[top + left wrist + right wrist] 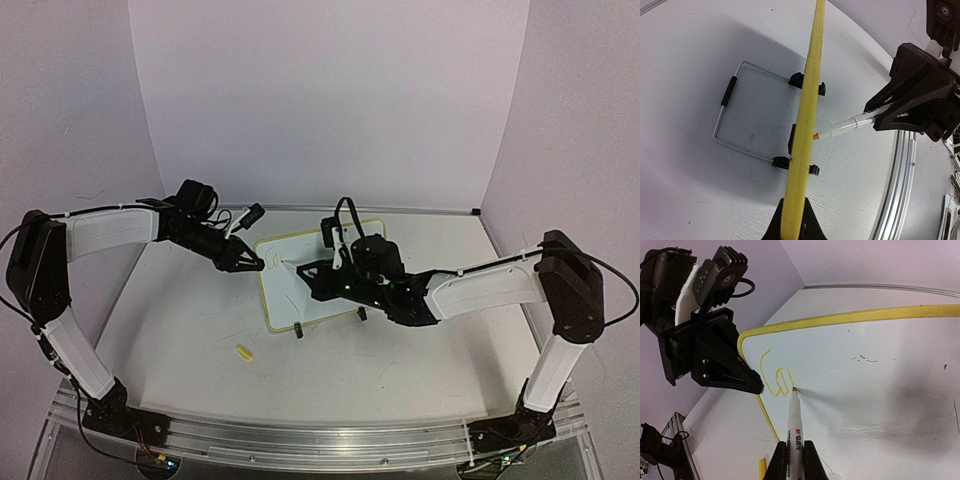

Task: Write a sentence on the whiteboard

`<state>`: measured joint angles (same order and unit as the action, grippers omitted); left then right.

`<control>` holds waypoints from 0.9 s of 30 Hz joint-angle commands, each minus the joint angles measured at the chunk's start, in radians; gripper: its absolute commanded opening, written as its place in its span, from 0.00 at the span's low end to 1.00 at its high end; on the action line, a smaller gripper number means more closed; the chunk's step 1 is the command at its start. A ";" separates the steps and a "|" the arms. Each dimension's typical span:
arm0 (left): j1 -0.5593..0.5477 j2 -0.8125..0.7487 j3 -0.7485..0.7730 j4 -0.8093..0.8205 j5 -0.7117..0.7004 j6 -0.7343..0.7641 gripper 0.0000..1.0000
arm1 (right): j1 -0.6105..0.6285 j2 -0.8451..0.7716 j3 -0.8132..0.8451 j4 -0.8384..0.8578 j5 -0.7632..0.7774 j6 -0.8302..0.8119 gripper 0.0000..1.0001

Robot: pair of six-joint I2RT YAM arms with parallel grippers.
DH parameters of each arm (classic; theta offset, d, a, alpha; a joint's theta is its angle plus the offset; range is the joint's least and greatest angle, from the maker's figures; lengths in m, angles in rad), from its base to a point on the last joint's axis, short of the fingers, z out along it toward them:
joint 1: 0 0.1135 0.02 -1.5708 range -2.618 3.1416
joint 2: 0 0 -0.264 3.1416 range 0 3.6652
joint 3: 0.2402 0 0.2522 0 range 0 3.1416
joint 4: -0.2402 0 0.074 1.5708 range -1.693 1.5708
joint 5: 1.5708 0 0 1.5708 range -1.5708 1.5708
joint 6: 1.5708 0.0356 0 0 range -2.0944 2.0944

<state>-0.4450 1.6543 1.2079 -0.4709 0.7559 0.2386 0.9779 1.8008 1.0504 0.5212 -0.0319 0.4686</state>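
The whiteboard, white with a pale yellow frame, stands tilted at mid-table on black clip feet. My left gripper is shut on its left frame edge; the fingers also show in the right wrist view. My right gripper is shut on a white marker, also visible in the left wrist view. The marker's orange tip touches the board face at the end of a few yellow cursive strokes, the start of the sentence, near the board's upper left corner.
A small yellow marker cap lies on the table in front of the board, also in the right wrist view. A wire stand props the board from behind. Faint dark smudges mark the board face.
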 commanded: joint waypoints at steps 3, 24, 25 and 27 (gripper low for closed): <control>0.003 -0.023 0.005 -0.015 -0.097 0.030 0.00 | -0.004 -0.016 -0.016 -0.035 0.031 0.002 0.00; 0.003 -0.023 0.005 -0.019 -0.099 0.032 0.00 | -0.004 -0.041 0.023 -0.057 0.114 -0.019 0.00; 0.003 -0.023 0.005 -0.018 -0.099 0.032 0.00 | -0.004 -0.041 0.025 -0.057 0.116 -0.022 0.00; 0.003 -0.021 0.005 -0.019 -0.099 0.033 0.00 | -0.003 -0.041 0.030 -0.058 0.120 -0.024 0.00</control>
<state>-0.4450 1.6543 1.2079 -0.4706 0.7547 0.2386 0.9843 1.7921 1.0454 0.4926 -0.0002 0.4605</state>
